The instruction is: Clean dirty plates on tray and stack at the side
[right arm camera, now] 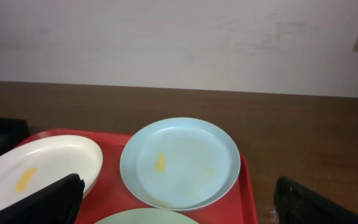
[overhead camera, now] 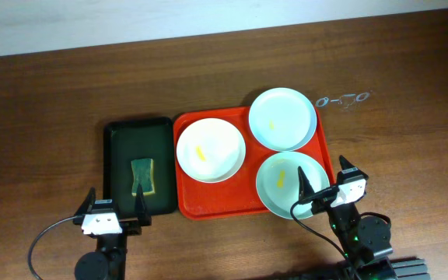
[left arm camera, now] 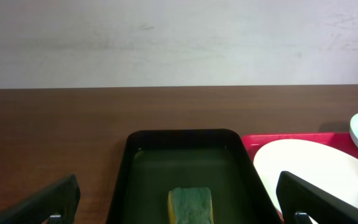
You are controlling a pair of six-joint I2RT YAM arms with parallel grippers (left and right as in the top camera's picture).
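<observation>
The red-orange tray (overhead camera: 208,206) holds three dirty plates, each with a yellow smear: a white plate (overhead camera: 211,150) at left, a mint plate (overhead camera: 282,118) at the far right and another mint plate (overhead camera: 290,184) at the near right. My right gripper (overhead camera: 323,171) stands open at the right edge of that near plate with nothing between its fingers. In the right wrist view it (right arm camera: 179,211) faces the far mint plate (right arm camera: 179,163), with the white plate (right arm camera: 36,168) at left. My left gripper (overhead camera: 116,201) is open and empty at the near end of the green tray.
A dark green tray (overhead camera: 115,155) left of the red tray holds a green-and-yellow sponge (overhead camera: 142,176), seen ahead of the left gripper (left arm camera: 182,208) as the sponge (left arm camera: 191,205). A small clear object (overhead camera: 344,99) lies on the table beyond the red tray's right corner.
</observation>
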